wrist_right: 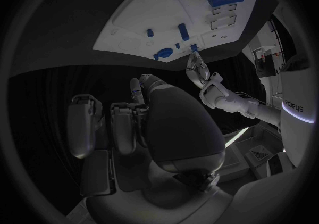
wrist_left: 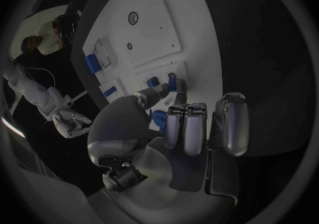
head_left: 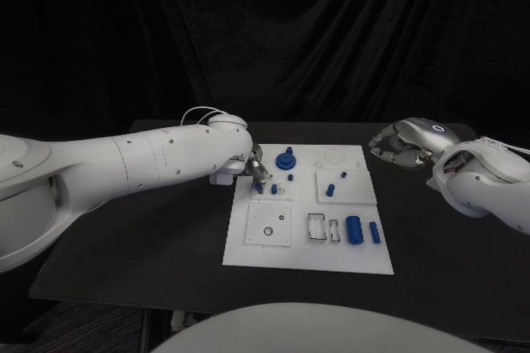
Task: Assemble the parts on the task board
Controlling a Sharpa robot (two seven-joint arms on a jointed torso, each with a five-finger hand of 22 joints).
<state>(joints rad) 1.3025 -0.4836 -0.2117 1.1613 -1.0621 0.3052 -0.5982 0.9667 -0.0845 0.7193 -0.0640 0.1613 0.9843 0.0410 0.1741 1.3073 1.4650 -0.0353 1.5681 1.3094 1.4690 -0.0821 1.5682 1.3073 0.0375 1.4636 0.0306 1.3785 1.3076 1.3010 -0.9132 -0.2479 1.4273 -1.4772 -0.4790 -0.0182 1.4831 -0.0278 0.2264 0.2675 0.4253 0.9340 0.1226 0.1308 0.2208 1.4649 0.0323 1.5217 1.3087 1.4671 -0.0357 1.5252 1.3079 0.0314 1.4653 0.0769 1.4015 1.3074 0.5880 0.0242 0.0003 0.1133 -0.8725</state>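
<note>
**Inspector:** Begin at the near edge of the task board (head_left: 249, 253).

**Assistant:** The board lies lengthwise away from the robot, in the middle of the black table (head_left: 132, 246). Bare table shows on both its long sides and along its near edge. In the near right corner a large blue cylinder (head_left: 354, 228) lies flat, long axis running near to far, with a slimmer blue pin (head_left: 374, 231) just beside it, nearer the right edge and parallel.

**Inspector:** Mid-board?

**Assistant:** A short blue peg (head_left: 330, 190) sits on a raised white square, right of centre. A smaller blue piece (head_left: 344, 174) lies just beyond it.

**Inspector:** The left hand?

**Assistant:** The left hand (head_left: 253, 171) is over the board's far left part. Its thumb and a finger pinch a small blue part (wrist_left: 171, 82), which stands roughly upright against the board surface. Another blue piece (wrist_left: 153, 82) lies just beside it.

**Inspector:** Far end?

**Assistant:** A low, stepped blue disc with a separate small blue piece just beyond it lies near the far edge, close to the left hand.

**Inspector:** The right hand?

**Assistant:** The right hand (head_left: 400, 148) hangs off the board, beyond its far right corner, fingers curled inward and holding nothing.
</note>
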